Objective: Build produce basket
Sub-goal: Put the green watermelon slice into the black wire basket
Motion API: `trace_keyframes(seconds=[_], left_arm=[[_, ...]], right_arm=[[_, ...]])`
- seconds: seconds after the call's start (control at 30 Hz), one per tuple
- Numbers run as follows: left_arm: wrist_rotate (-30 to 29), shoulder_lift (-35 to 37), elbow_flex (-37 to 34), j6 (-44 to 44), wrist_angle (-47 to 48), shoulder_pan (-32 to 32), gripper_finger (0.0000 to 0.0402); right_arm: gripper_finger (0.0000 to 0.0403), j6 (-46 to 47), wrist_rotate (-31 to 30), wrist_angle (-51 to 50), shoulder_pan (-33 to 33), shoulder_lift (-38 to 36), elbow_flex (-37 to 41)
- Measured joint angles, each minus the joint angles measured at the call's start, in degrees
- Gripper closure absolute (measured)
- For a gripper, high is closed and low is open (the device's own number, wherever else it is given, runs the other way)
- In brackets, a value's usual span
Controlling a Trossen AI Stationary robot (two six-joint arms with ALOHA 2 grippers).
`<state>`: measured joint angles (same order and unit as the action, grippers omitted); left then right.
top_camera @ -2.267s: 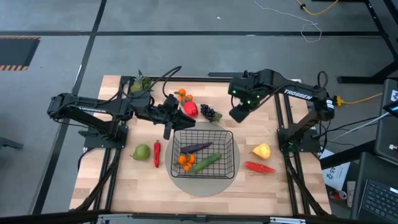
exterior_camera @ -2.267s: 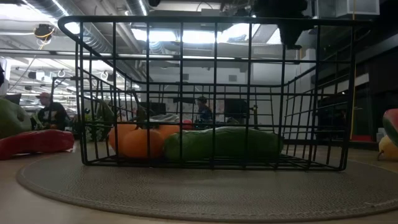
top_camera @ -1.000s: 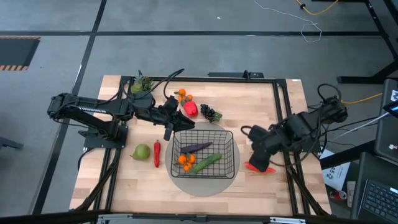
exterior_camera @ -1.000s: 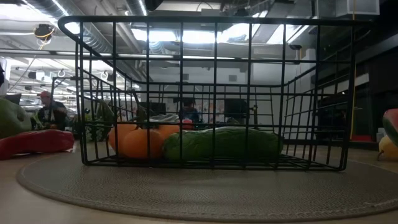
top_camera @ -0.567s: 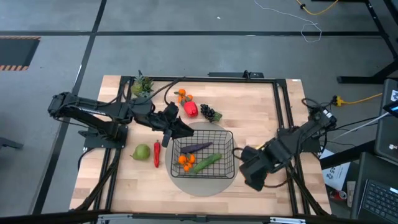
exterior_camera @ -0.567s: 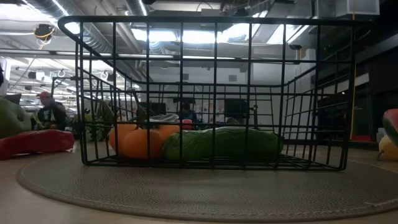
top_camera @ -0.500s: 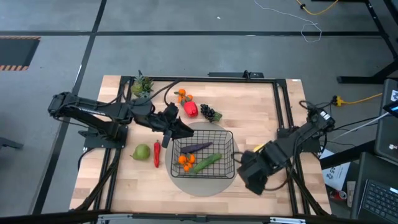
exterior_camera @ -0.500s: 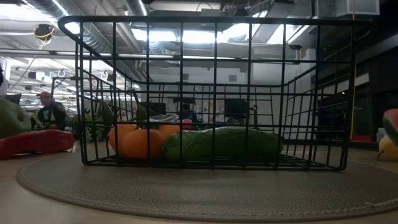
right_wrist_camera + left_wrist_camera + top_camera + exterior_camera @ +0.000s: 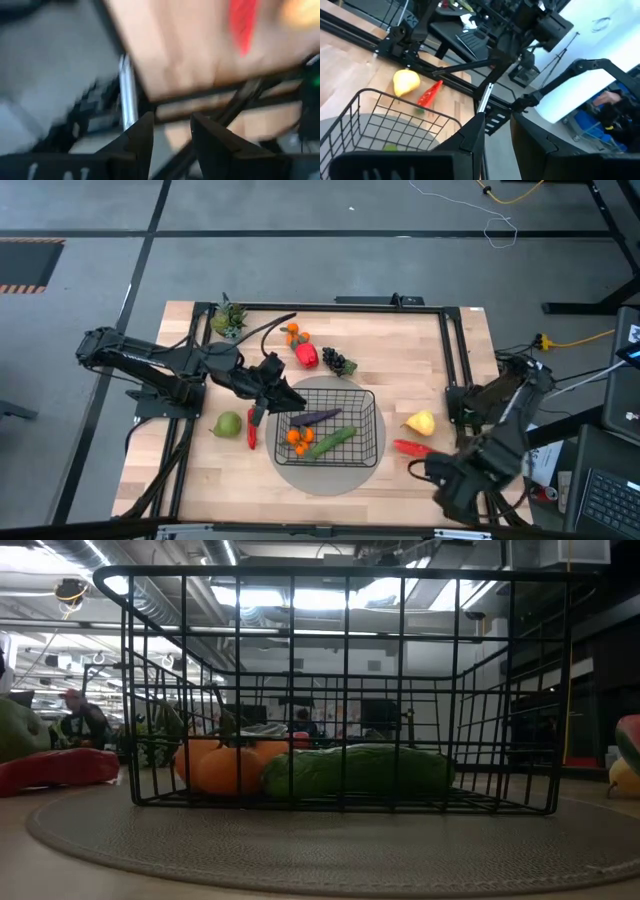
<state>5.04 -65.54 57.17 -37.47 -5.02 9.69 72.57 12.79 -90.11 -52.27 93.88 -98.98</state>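
The wooden desk (image 9: pixel 200 480) carries a round grey mat (image 9: pixel 330 476) near its middle, and the black wire basket (image 9: pixel 375 430) sits on that mat. Inside the basket lie a purple eggplant (image 9: pixel 315 417), a green cucumber (image 9: pixel 331 441) and small oranges (image 9: pixel 298 438).

The left arm reaches from the desk's left side toward the basket, and the left gripper (image 9: pixel 284 397) hovers over the basket's far-left corner. In the left wrist view its two dark fingers (image 9: pixel 468 141) stand a narrow gap apart with nothing between them. The right arm is folded back at the desk's near-right corner, with the right gripper (image 9: pixel 452 492) high by the desk edge; its wrist view shows the fingers (image 9: pixel 141 135) parted and empty.

Loose produce lies around the basket. Left of it are a green fruit (image 9: pixel 228 423) and a red chili (image 9: pixel 252 428), just beside each other. Beyond the basket sit a red pepper (image 9: pixel 307 355), dark grapes (image 9: pixel 338 362) and more small oranges (image 9: pixel 292 334). Right of the basket are a yellow fruit (image 9: pixel 421 422) and a second red chili (image 9: pixel 412 447). A leafy green sprig (image 9: pixel 229 318) rests at the far-left corner.
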Motion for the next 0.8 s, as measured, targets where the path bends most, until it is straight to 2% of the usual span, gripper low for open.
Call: trace_keyframes(seconds=[0.1,0.17,0.27,0.57,0.7,0.8], left_arm=[[-1.7,0.0,0.0,0.0,0.0,0.4,0.0315],[-3.3,-0.5,0.0,-0.2,-0.4,0.5,0.0315],[-4.5,-0.9,0.0,-2.7,0.1,0.5,0.0315],[-6.2,-0.8,0.0,-4.1,-0.2,1.5,0.0315],[-7.8,-0.8,0.0,-4.2,-0.2,2.4,0.0315],[-9.1,-0.8,0.0,-4.2,-0.3,3.3,0.0315]], right_arm=[[0.0272,5.8,-11.1,0.0,-3.3,-1.1,0.0],[0.0272,9.4,-15.1,0.0,-4.8,-1.2,0.0],[0.0272,11.2,-16.5,0.0,-5.7,-0.8,0.0],[0.0271,12.2,-15.2,0.1,-4.8,4.0,0.0],[0.0265,8.2,-22.2,0.1,-3.0,5.8,0.0],[0.0245,6.3,-28.1,0.1,-1.5,7.0,0.0]])
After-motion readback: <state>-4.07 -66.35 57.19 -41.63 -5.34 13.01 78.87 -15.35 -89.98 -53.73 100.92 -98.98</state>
